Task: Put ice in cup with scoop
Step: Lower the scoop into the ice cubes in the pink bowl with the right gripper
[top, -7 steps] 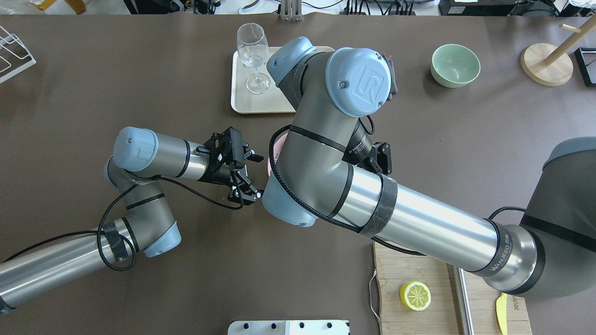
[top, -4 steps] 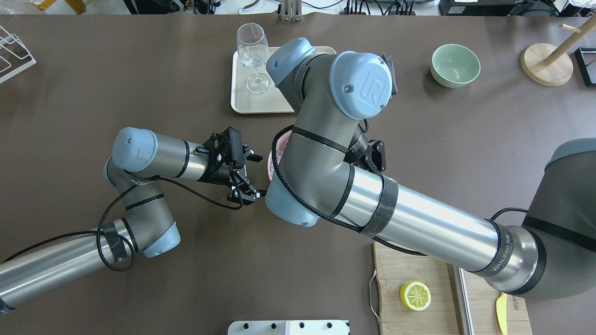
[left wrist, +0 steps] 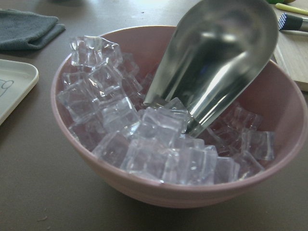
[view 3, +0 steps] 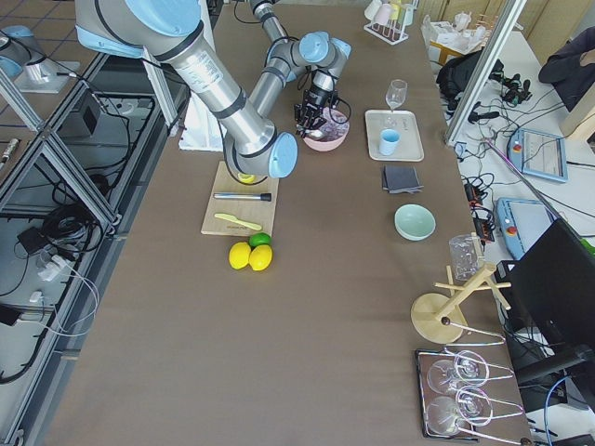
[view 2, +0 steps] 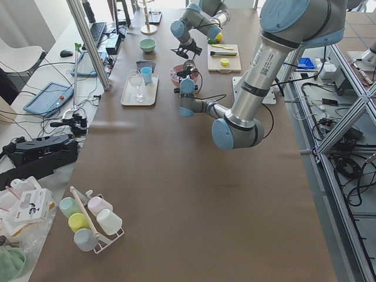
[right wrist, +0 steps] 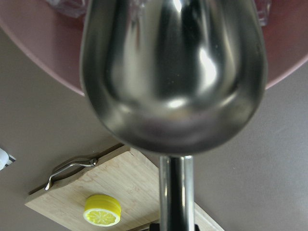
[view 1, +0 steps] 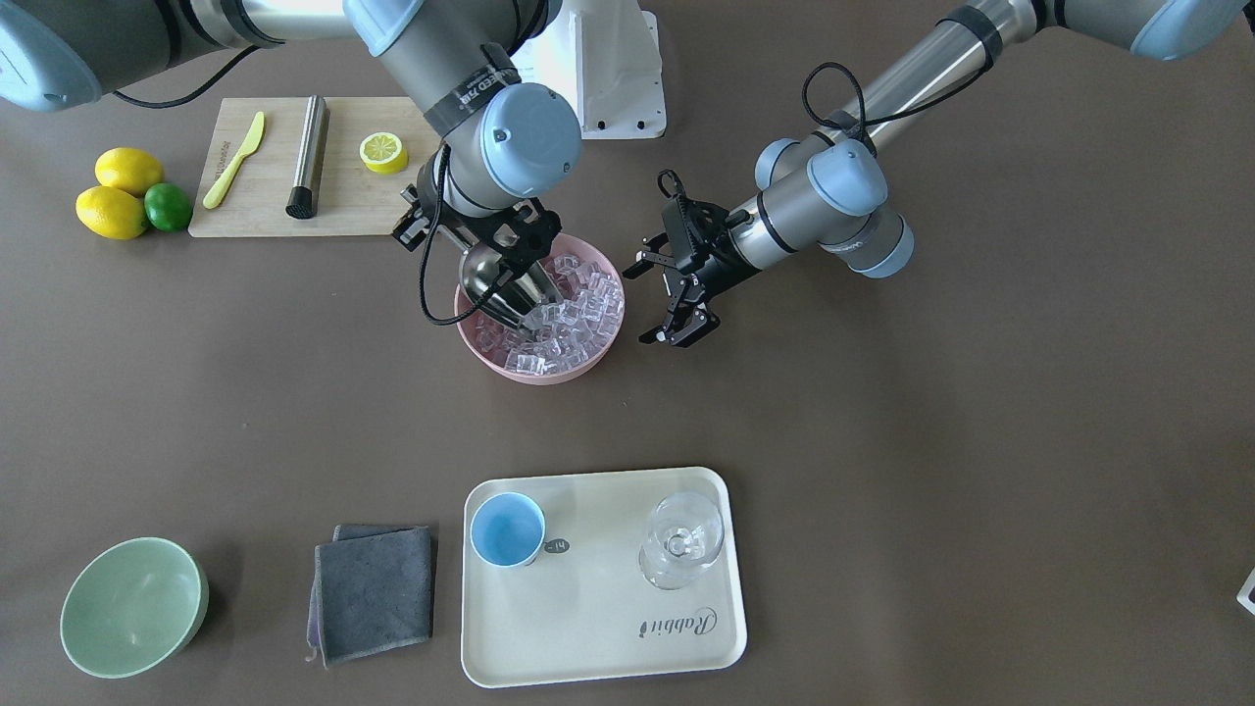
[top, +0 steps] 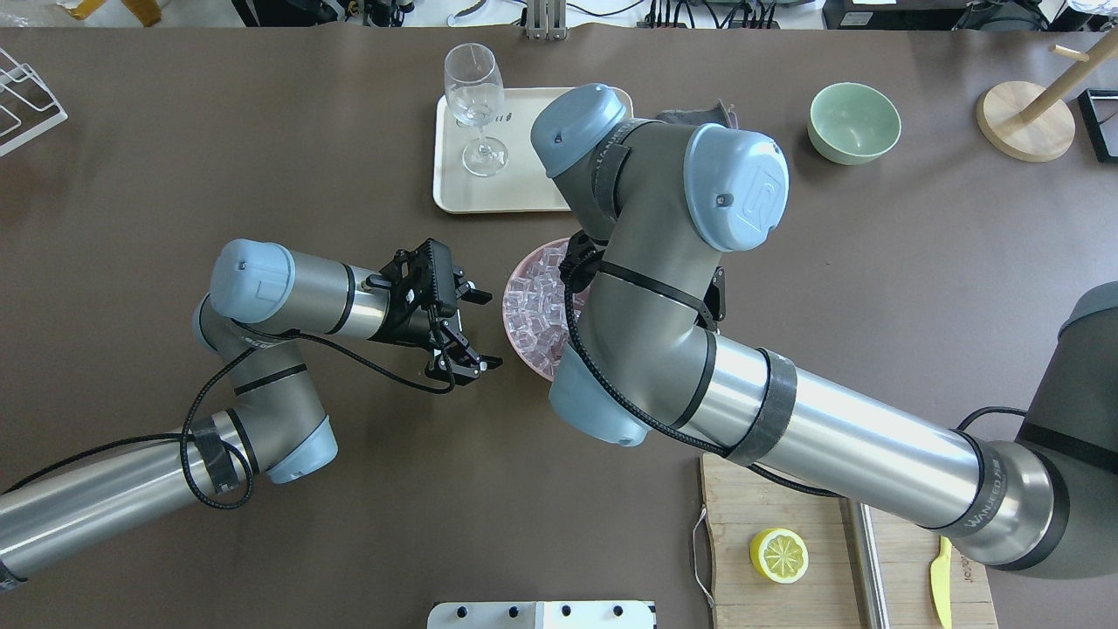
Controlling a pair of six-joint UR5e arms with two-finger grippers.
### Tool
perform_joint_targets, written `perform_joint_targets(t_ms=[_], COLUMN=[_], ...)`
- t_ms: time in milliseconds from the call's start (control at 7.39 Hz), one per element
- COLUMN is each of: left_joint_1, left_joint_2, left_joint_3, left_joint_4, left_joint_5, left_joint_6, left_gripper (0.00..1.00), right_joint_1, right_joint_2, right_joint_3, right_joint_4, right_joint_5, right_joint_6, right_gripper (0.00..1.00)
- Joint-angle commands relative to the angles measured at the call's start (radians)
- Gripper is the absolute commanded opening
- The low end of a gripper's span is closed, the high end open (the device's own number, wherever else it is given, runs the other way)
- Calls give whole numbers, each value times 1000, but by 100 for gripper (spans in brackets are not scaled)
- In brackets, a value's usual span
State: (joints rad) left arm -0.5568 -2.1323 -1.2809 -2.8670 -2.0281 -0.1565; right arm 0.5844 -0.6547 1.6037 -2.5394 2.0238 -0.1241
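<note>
A pink bowl in mid-table holds the ice, many clear cubes. My right gripper is shut on the steel scoop, whose trough is tilted down with its lip pushed into the cubes; the left wrist view shows the scoop and the ice up close. My left gripper is open and empty, just beside the bowl, also seen in the overhead view. The blue cup stands empty on a cream tray. In the overhead view the right arm hides the cup.
A wine glass shares the tray. A grey cloth and a pale green bowl lie beside it. A cutting board with a steel cylinder, knife and lemon half is behind the pink bowl.
My right arm's upper joints have swung toward the view's right, uncovering the pink bowl of ice in the overhead view. The left arm has not moved.
</note>
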Motion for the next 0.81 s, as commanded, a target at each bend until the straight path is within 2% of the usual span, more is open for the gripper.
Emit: perform_joint_targets(t_ms=[0,270,541,676], left_joint_1=[0,-6,-11,-11], left_joint_2=[0,0,-1,-1], left_joint_3=[0,-2,-3,-3], left_joint_4=[0,0,0,2], left_joint_5=[0,0,-3,-3], left_joint_6=[0,-2,-2,-2], left_gripper=[99,99,99,99], right_joint_1=[-6,-18,-29,-29], right_joint_2=[-55,-107,-135,-161], right_joint_3=[59,120,175,203], right_joint_4=[82,149,159,218], right_joint_5=[0,-16,-42,-53], right_joint_6=[1,3,0,-2], right_gripper=[0,0,0,0])
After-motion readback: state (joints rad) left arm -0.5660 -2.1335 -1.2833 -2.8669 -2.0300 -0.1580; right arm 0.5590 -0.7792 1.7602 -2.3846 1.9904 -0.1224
